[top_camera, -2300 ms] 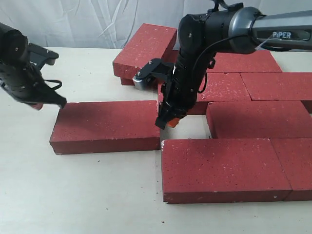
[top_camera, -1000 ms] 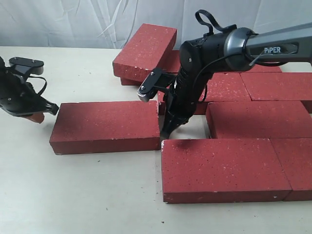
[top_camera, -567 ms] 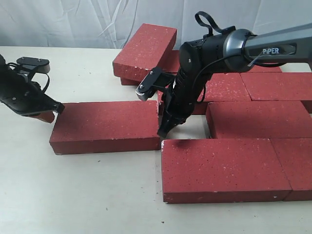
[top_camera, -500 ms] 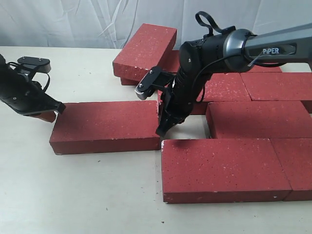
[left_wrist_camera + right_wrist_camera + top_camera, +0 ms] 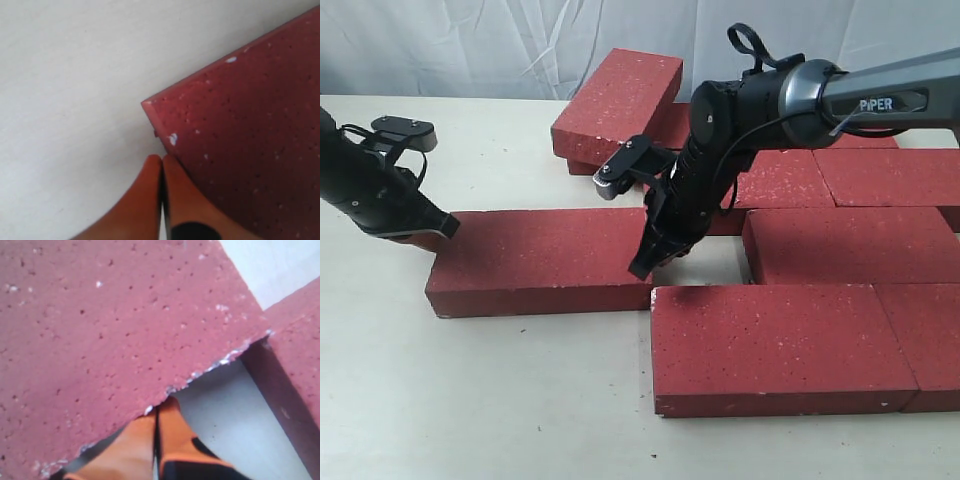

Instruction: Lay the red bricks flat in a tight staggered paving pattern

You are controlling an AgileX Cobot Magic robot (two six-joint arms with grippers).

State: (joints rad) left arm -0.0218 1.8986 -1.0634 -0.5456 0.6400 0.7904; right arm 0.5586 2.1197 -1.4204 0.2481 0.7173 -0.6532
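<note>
1. We see the left gripper (image 5: pixel 161 162) pressed together, just beside one end of a red brick (image 5: pixel 540 262).
2. The right gripper (image 5: pixel 642 268), also pressed together, meets the other end.
3. The brick lies flat on the tabletop (image 5: pixel 470 400) between them.

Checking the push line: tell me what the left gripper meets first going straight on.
The left end of the loose brick; the shut fingers sit right at its corner, contact unclear.
</note>
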